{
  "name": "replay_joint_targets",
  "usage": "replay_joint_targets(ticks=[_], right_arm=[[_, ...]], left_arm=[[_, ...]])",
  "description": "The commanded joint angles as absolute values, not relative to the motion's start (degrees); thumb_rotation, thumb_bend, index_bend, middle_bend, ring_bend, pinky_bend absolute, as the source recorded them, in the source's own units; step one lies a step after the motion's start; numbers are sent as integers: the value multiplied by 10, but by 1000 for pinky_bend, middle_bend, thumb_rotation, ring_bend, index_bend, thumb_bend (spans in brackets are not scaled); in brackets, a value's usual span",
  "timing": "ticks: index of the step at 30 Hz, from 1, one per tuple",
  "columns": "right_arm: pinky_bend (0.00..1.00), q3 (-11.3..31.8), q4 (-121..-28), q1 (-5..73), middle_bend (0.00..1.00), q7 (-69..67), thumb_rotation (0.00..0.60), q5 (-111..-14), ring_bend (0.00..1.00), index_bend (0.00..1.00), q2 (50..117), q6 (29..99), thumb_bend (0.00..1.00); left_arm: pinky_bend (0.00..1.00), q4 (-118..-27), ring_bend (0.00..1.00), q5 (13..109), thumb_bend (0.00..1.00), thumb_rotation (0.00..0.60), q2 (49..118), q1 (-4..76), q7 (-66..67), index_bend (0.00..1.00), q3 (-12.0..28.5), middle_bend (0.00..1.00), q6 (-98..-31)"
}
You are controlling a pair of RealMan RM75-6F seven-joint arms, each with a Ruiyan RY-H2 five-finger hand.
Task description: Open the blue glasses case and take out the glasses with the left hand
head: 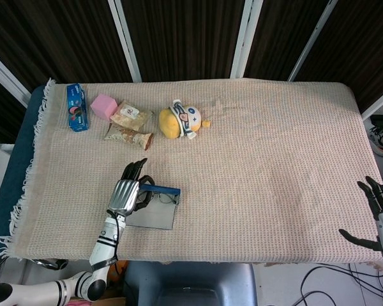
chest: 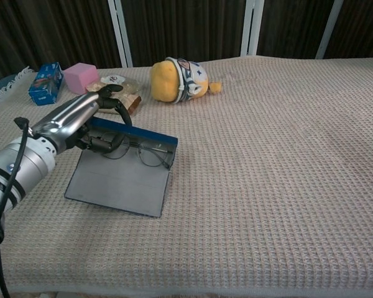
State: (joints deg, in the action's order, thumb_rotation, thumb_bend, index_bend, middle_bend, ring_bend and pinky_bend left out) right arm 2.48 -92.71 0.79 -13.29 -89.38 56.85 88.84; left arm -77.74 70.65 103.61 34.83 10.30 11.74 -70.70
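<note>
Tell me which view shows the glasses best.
The chest view: the glasses show close, both lenses and frame lying in the open blue case by the left hand. In the head view they are tiny.

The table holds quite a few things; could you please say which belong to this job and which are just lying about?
Job:
- blue glasses case, open
- glasses in it
- left hand on them

Lying about:
- yellow plush toy
- pink block
- blue box
- snack packets
</note>
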Motion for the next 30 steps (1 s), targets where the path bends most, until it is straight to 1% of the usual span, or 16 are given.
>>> replay_joint_targets(ticks=[1,6,19,24,30], right_arm=[[13,25,-927,8,0,-133,600,-894,0,0,568,888,197],[13,24,-927,7,0,-133,600,-895,0,0,568,890,196],[13,24,-926,5,0,-135,600,-896,0,0,568,893,196],[13,25,-925,5,0,-137,600,-895,0,0,567,894,196],[13,24,-926,5,0,-135,600,-897,0,0,568,894,196]], left_arm=[[23,-766,0,714,443,600,1044,343,79,489,125,0,-717],[22,-742,0,716,443,600,1060,335,44,499,130,0,-723],[18,-665,0,704,442,600,1103,322,-40,514,147,23,-714],[18,-652,0,706,446,600,1109,318,-70,515,157,29,-718],[17,-641,0,716,455,600,1112,318,-82,515,158,29,-720]])
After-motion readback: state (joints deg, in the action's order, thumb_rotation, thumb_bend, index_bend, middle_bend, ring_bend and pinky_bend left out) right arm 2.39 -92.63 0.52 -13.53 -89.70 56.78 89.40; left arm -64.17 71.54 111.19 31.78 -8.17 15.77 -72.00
